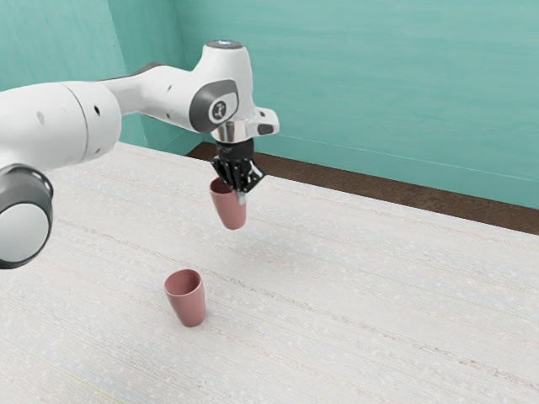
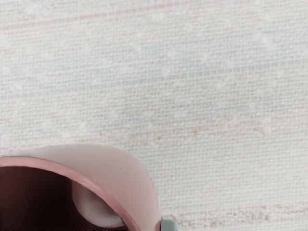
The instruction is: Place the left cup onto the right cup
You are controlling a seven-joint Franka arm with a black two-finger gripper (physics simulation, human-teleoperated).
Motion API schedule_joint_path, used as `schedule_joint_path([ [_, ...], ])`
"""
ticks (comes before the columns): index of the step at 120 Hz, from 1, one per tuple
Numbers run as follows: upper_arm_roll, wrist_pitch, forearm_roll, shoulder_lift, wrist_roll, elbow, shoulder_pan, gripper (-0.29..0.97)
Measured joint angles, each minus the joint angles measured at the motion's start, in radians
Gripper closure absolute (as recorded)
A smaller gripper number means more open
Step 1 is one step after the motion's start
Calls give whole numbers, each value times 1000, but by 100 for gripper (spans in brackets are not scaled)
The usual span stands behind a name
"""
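Hand (image 1: 242,192) grips raised cup (image 1: 228,208) | exterior: second cup (image 1: 185,297) standing | wrist: perhaps fingertip (image 2: 96,208) inside

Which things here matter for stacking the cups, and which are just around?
Job: held cup, in the air, pinched at its rim by the gripper; standing cup, upright.
Just there: table; wall; floor.

Closed in by teal walls (image 1: 379,76) with faint horizontal banding, joined at a corner toward the exterior view's left, skirted by a dark brown strip (image 1: 404,189) along the base, fronted by a wide pale table (image 1: 379,295) of whitish woven grain, streaked faintly tan, lit evenly and softly
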State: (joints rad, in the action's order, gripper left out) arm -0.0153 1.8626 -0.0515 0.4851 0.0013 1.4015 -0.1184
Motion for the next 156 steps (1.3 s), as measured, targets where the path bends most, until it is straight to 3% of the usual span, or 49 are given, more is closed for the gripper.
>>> schedule_joint_path([
  [156, 0, 23, 1, -379, -111, 456, -44, 79],
])
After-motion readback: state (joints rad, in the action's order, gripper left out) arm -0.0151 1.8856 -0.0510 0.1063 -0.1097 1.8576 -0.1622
